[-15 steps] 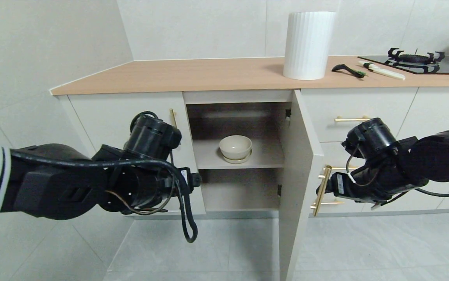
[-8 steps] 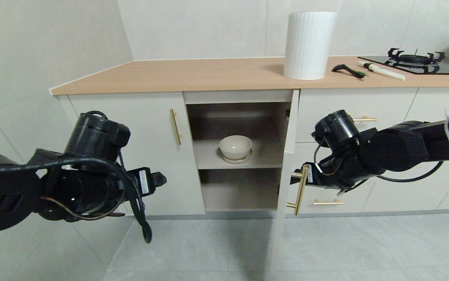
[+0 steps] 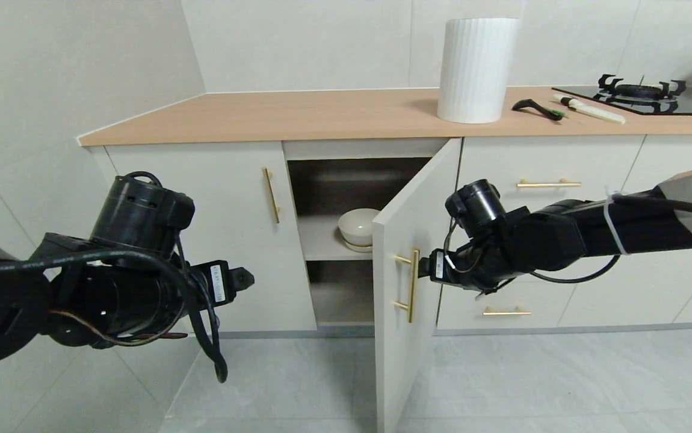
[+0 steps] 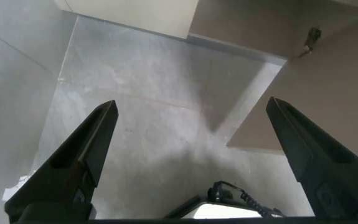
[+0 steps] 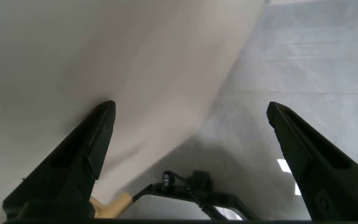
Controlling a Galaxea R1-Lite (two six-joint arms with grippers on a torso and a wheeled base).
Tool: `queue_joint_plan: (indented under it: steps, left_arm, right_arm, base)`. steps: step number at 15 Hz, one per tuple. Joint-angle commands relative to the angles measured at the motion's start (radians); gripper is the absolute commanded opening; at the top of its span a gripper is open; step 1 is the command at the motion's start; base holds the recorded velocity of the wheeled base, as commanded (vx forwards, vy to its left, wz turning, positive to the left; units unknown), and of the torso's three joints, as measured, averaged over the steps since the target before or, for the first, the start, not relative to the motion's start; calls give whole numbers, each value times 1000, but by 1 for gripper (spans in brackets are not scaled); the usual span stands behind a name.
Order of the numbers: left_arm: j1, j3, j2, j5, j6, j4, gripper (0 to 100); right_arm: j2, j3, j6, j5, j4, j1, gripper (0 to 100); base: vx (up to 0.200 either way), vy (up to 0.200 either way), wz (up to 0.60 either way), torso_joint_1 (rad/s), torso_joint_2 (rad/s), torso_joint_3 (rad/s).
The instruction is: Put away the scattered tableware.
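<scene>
your cream ceramic bowl (image 3: 356, 225) sits upright on a pale saucer (image 3: 352, 245) on the upper shelf (image 3: 322, 243) inside the open cabinet. the edge of the door covers the bowl's right side in the head view.

the white cabinet door (image 3: 403, 337) stands partly open, angled out toward you, with its brass bar handle (image 3: 412, 285) upright on the outer face. your right gripper (image 3: 425, 269) is at that outer face, just beside the handle at about its upper half. in the right wrist view its 2 black fingers (image 5: 82, 171) are spread wide with nothing clamped between them, and the pale door surface lies ahead of them. a bit of the brass handle shows by the gripper's base there. you cannot tell whether a finger touches the handle.

your left gripper (image 3: 244, 279) hangs in front of the closed left cabinet door, well apart from the bowl and below the height of its shelf. in the left wrist view its fingers (image 4: 85, 155) are also spread wide and hold nothing, with the grey tiled floor (image 3: 502, 385) beneath them.

on the wood-look countertop (image 3: 298, 114) stands a tall white ribbed cylinder (image 3: 475, 69). to its right lie a black-handled utensil (image 3: 535, 108) and a cream-handled knife (image 3: 590, 110), near a black gas hob (image 3: 641, 96).
</scene>
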Motion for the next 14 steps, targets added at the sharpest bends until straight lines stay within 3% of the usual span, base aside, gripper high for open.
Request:
queue_joint_plan:
  steps: [1, 5, 14]
  left_arm:
    - [-13, 7, 7, 0, 0, 0, 100]
    - [-15, 10, 7, -1, 1, 0, 100]
    - [-15, 4, 2, -1, -5, -3, 100]
  right_arm:
    - [35, -5, 1, -1, 1, -1, 100]
    - [63, -5, 19, -19, -23, -1, 100]
    - [86, -6, 64, -47, -98, 1, 100]
  base:
    - [0, 0, 0, 0, 0, 0]
    - [0, 0, 0, 0, 0, 0]
    - [200, 0, 0, 1, 2, 3]
